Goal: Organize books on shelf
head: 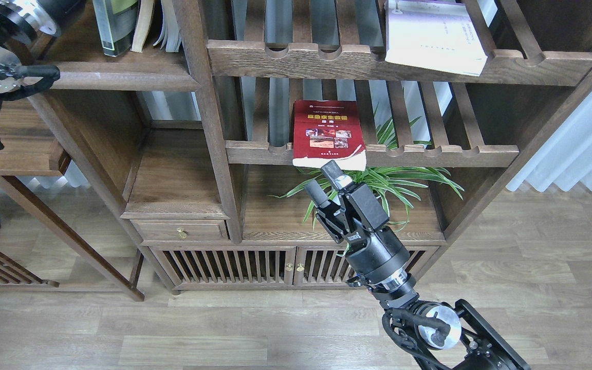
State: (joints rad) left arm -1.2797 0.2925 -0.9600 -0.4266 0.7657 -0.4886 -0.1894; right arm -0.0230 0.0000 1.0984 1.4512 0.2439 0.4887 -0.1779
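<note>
Red book point(328, 134): flat on middle slatted rack point(429, 154), near edge overhanging the rail. White book point(433, 35): flat on upper slatted rack point(327, 60), right. Black-grey book point(115, 25): upright on solid shelf point(121, 77), far left. Right gripper point(326, 181): fingers parted, empty, just below the red book. Plant point(393, 180): behind it. Left gripper: mostly out of view.

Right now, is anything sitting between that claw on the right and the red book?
Nothing visible does. The right gripper is open just below the red book's overhanging front edge on the slatted rack. The green plant spreads behind and to the right of it, not in the gap.
</note>
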